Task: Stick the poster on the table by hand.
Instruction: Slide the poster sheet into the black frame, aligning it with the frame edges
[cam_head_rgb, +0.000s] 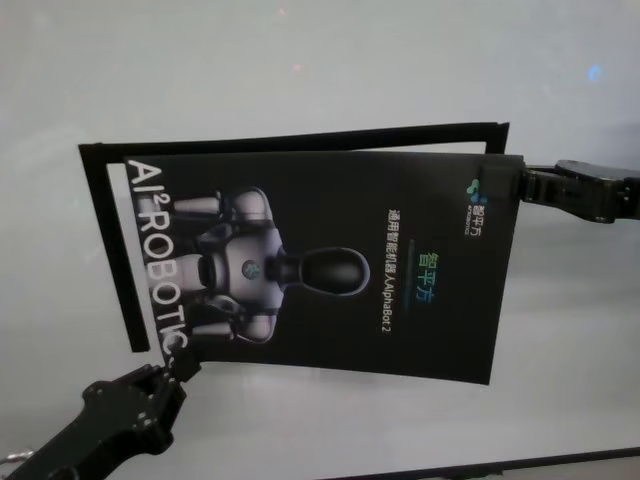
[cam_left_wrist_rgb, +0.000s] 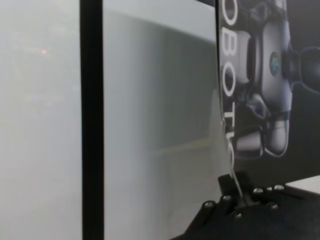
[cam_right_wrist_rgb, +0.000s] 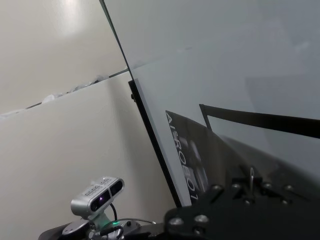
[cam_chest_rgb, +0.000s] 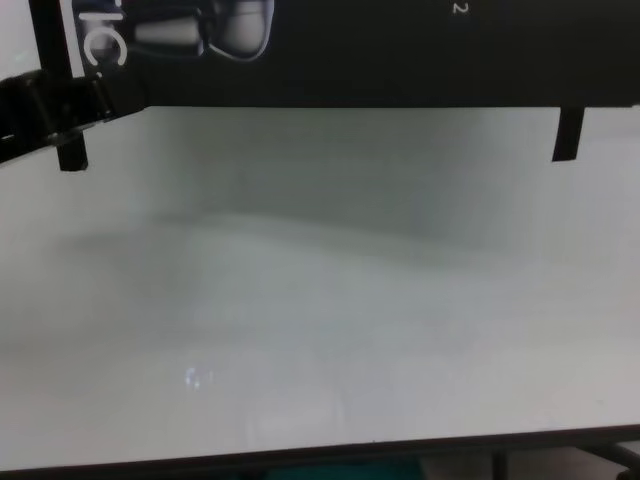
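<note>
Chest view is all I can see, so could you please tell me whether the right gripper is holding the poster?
Observer: Yes. In the head view the right gripper is shut on the poster at its far right corner.
Operator: Thank you. And how does the left gripper hold its corner?
Observer: The left wrist view shows the left gripper pinching the near left corner, and the sheet's edge bends away from the pinch, off the table.

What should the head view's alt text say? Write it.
A black poster showing a grey-white robot is held over a white table, with the left gripper pinching its near-left corner and the right gripper its far-right corner. Black strips frame two of its edges.
</note>
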